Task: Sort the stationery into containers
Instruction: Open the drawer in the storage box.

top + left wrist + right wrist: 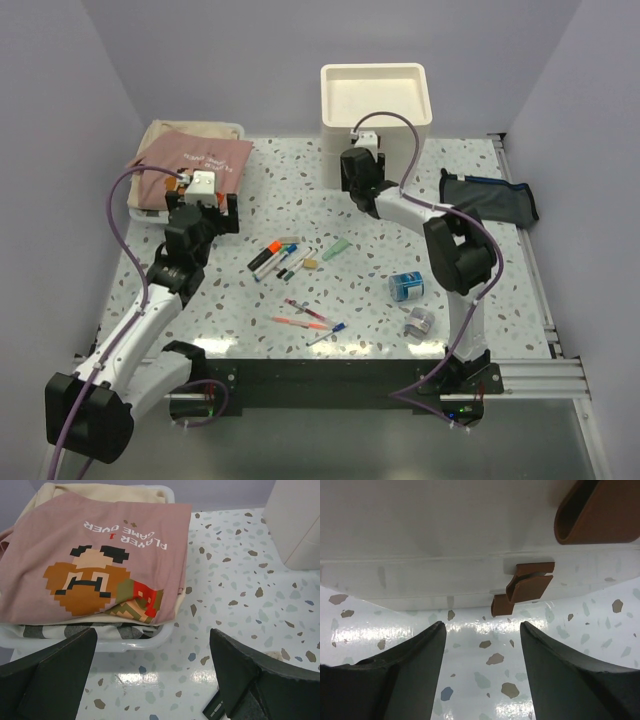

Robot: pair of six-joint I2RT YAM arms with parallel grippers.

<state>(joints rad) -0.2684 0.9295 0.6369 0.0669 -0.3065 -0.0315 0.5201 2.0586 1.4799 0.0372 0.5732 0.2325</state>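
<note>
**Top view.** As far as I can see, none of the stationery is sorted yet. The markers (278, 257), the pale-green highlighter (336, 249), the thin pens (305, 322), the blue roll (407, 287) and the grey roll (418, 322) all lie loose in the middle of the speckled table (480, 300), well apart from both containers. The cream drawer unit (374, 95) stands at the far edge, and I see nothing in its top tray. The navy pouch (487, 197) lies flat at the right; I cannot tell whether it is zipped.

**Right wrist view.** The right gripper (481, 626) faces the low front of the unit. Its jaws are parted with nothing between them, just short of a small brown handle (530, 582). No drawer looks pulled out.

**Left wrist view.** The left gripper (152, 632) is spread to full width and holds nothing. It hovers near a white bin (125, 641) of folded clothes (95, 565).

**Progress.** I judge the step in hand to be opening a drawer. Every item remains to be picked up and put away.
</note>
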